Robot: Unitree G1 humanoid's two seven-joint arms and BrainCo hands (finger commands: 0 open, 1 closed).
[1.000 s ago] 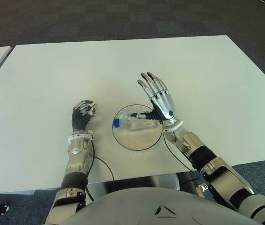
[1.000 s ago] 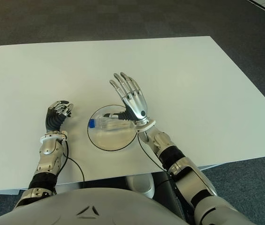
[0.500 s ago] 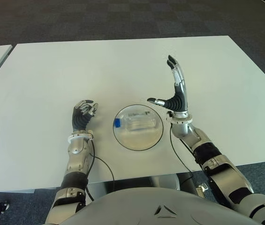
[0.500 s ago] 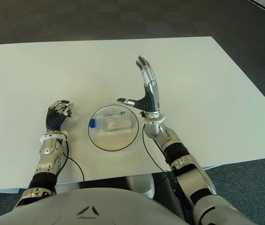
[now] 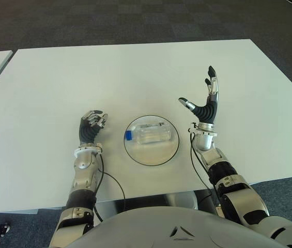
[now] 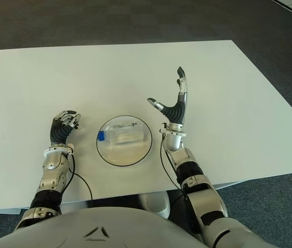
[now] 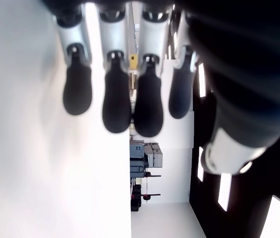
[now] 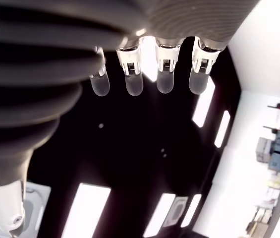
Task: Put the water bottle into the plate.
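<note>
A white table (image 5: 135,67) fills most of the left eye view, with dark carpet across the top of the frame and at the lower corners. Just below frame centre a round plate (image 5: 135,154) with a dark rim is seen, and the water bottle (image 5: 155,134) is lying on its side inside it. The bottle's long axis is set across the frame, with the blue cap (image 5: 128,136) pointed to frame left. The right hand (image 5: 203,103) is held raised to the right of the plate, clear of it, fingers straight and spread, nothing gripped. The left hand (image 5: 91,125) is shown to the left of the plate, fingers curled inward around nothing.

In the right eye view the same layout is repeated, the plate sitting slightly left of centre.

In the left wrist view four dark fingertips (image 7: 116,101) are seen bent over, with only white surface and a distant room behind them.

In the right wrist view pale fingertips (image 8: 134,84) are extended against a dark ceiling with light panels; no object is held.

The bottle is judged light, thin-walled and easily dented, smooth and liable to roll. A hold across the mid-body, at right angles to the long axis, is judged safest.
</note>
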